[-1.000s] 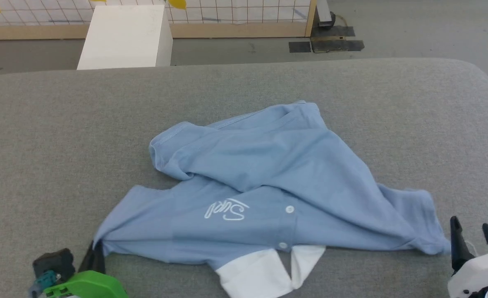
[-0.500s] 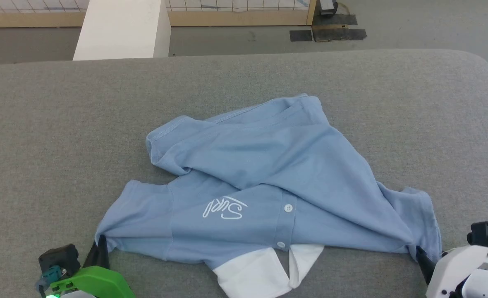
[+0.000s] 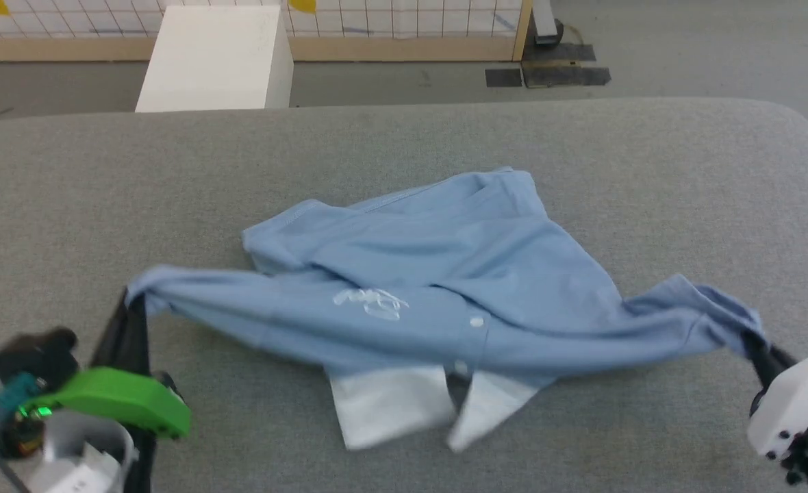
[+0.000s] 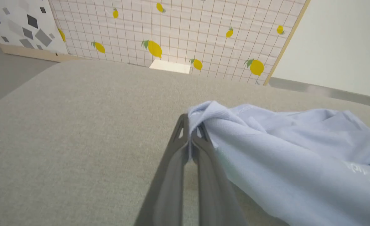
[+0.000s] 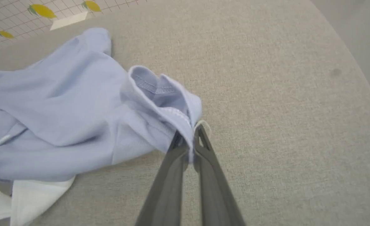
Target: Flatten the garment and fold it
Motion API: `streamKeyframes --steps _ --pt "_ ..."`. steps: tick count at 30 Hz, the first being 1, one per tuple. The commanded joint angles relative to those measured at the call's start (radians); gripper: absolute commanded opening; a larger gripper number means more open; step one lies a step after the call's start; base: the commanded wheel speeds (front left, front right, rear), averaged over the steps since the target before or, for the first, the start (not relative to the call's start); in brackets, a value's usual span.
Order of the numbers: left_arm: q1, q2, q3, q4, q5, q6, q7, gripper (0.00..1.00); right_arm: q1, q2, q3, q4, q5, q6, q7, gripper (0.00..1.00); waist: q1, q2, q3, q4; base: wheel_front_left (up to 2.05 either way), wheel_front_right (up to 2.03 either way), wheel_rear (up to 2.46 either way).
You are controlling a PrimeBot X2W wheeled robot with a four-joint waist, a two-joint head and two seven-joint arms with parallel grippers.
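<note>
The left end effector [image 3: 130,305] reaches up from a green-capped wrist, its dark fingers slanting forward and a little to the right. It is clamped shut on a bunched corner of the garment [image 3: 445,274], and the left wrist view shows blue knit pinched between the closed tips. The right end effector [image 3: 753,339] comes in from a white wrist with its fingers angled forward and to the left. It is also closed, gripping a hemmed, rolled edge of the same cloth.

The garment spans the gap between the two end effectors, drawn into a long band. Both gripped ends are raised slightly off the grey bench [image 3: 404,150], while the bulk lies rumpled on the surface beyond them. A small white print [image 3: 370,301] faces up about midway between the grips. Two flaps of white fabric [image 3: 383,404] hang on the near side of the band.

Left of the left end effector and ahead of it the bench is bare cloth out to its far edge. Beyond that edge stand a white box [image 3: 216,58] and the floor [image 3: 685,48]. Right of the right end effector the bench soon rounds off at its corner, so there is less room on that side.
</note>
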Motion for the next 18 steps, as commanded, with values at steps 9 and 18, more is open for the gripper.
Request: streamKeyframes --steps 9,18 --pt "-0.206 0.077 0.053 -0.22 -0.135 -0.028 0.157 0.0 -0.176 -0.16 0.057 -0.22 0.03 -0.001 0.153 0.0 0.0 0.0 -0.047 -0.015 0.0 0.0 0.0" --pt "-0.524 0.126 0.086 -0.218 -0.209 0.024 0.287 0.0 -0.566 -0.303 0.178 -0.08 0.102 -0.001 0.268 0.0 0.0 0.0 0.041 -0.04 0.0 0.0 0.0"
